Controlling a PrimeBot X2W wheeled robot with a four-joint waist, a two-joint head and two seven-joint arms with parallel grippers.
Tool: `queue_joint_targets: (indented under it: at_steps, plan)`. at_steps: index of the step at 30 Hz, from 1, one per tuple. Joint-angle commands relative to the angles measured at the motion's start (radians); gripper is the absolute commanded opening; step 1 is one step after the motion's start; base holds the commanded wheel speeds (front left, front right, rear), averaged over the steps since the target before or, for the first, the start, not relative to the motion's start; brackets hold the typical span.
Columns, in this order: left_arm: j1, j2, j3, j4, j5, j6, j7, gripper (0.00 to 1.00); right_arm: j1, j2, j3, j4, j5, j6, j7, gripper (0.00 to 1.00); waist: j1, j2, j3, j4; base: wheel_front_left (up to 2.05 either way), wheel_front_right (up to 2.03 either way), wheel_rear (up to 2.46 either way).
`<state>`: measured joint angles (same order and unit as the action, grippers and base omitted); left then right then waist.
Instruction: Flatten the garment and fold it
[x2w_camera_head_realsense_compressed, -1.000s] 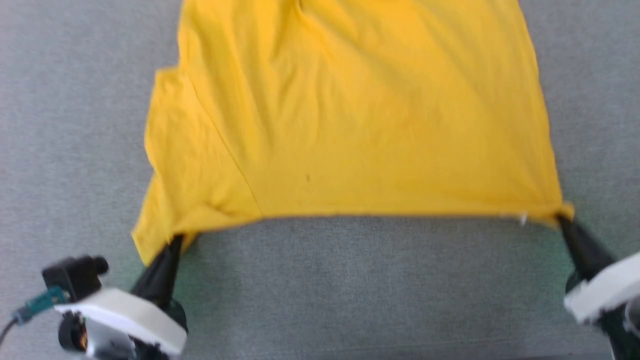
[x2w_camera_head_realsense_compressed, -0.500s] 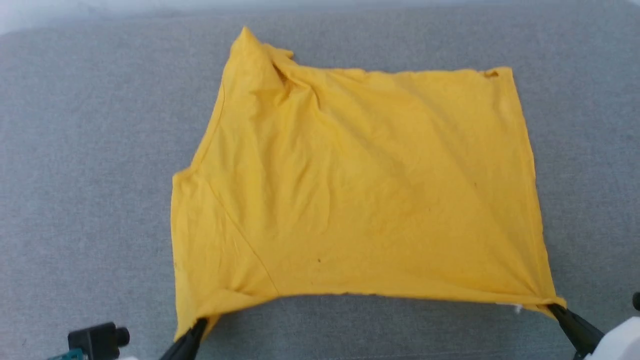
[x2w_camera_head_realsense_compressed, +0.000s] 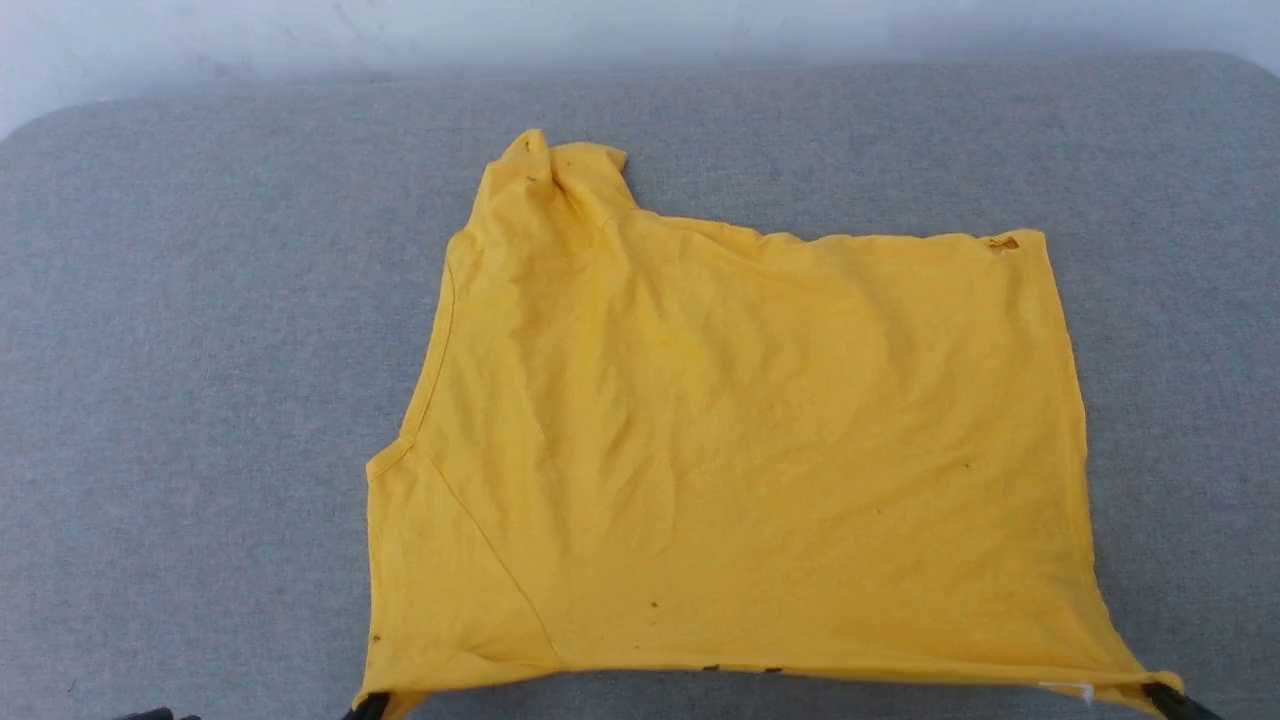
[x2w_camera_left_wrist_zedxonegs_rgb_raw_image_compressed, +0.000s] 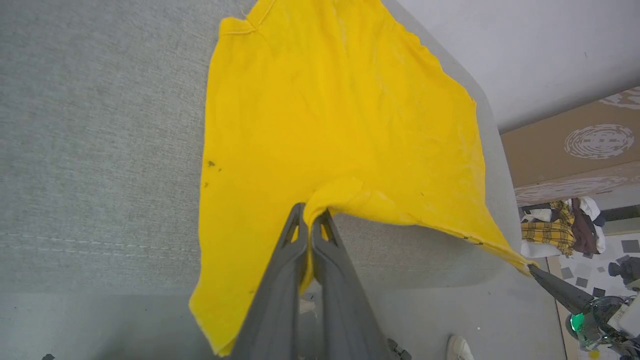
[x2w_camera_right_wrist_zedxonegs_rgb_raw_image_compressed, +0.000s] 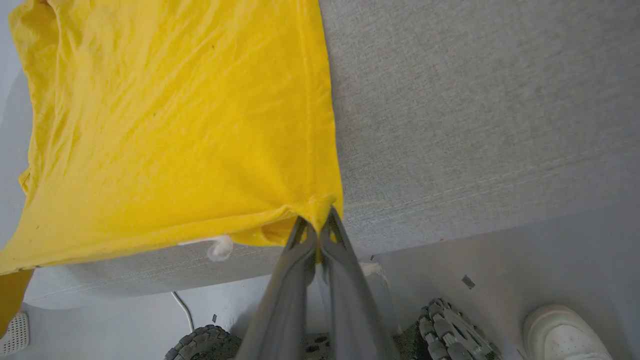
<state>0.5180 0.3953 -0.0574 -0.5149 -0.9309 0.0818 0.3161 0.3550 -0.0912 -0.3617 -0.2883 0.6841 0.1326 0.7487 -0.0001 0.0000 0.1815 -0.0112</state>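
**Item:** bright yellow short-sleeved cotton T-shirt (x2w_camera_head_realsense_compressed: 740, 450), plain side up; no print is seen on the upper face.

**Location:** The T-shirt is spread on the grey fabric-covered worktop (x2w_camera_head_realsense_compressed: 200, 350), from the middle towards the right edge. The near hem is drawn along the worktop's near edge and is lifted slightly clear of it at both corners.

**Condition:** The body is largely flat, with light creases across it. A bunched hump (x2w_camera_head_realsense_compressed: 560, 170) of cloth is noted at the T-shirt's far-left corner, towards the worktop's far edge. A small white label (x2w_camera_right_wrist_zedxonegs_rgb_raw_image_compressed: 220, 247) hangs under the near hem, just beside the near-right corner.

**Hazards, as judged:**
- If the hem is drawn further over the near edge, the T-shirt could be dragged off the worktop by its own overhang.
- Only a little cloth is pinched at each corner, so a sharp tug could pull a corner free and let that side collapse.
- Unequal pull between the two corners would set diagonal creases into the body.
- If folding is begun now, the far-left hump would be folded in rather than flattened.

**Left gripper** (x2w_camera_left_wrist_zedxonegs_rgb_raw_image_compressed: 311, 212): The two long dark fingers (x2w_camera_left_wrist_zedxonegs_rgb_raw_image_compressed: 280, 280) are pressed together, with the near-left corner clamped between them. A loose flap of cloth hangs beside them.

**Right gripper** (x2w_camera_right_wrist_zedxonegs_rgb_raw_image_compressed: 316, 220): The fingers (x2w_camera_right_wrist_zedxonegs_rgb_raw_image_compressed: 290, 290) are likewise closed tight, and the near-right corner is nipped at their very tips.

**Adjacent:** A white shoe (x2w_camera_right_wrist_zedxonegs_rgb_raw_image_compressed: 565, 332) is noted on the floor below the near edge.
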Motion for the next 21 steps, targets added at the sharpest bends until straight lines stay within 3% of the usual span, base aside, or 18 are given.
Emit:
queue_joint_targets:
  at_steps: [1, 11, 21]
  plan:
    - [0.011, 0.015, 0.014, -0.023, 0.014, 0.010, -0.007, 0.00, 0.008, 0.005, -0.011, -0.023, 0.008, -0.002, 0.004, 0.00, 0.0001, 0.0000, -0.001, 0.001, 0.00, 0.00, 0.00]
    - [-0.160, 0.101, -0.002, -0.083, 0.130, 0.003, 0.029, 0.00, -0.098, -0.036, 0.018, -0.112, -0.027, -0.002, -0.010, 0.00, 0.0001, 0.0000, 0.034, -0.003, 0.00, 0.00, 0.00]
    - [-0.519, 0.153, -0.092, 0.036, 0.226, -0.065, 0.085, 0.00, -0.347, -0.133, 0.126, -0.017, -0.060, -0.002, -0.068, 0.00, 0.0001, 0.0000, 0.178, -0.028, 0.00, 0.00, 0.00]
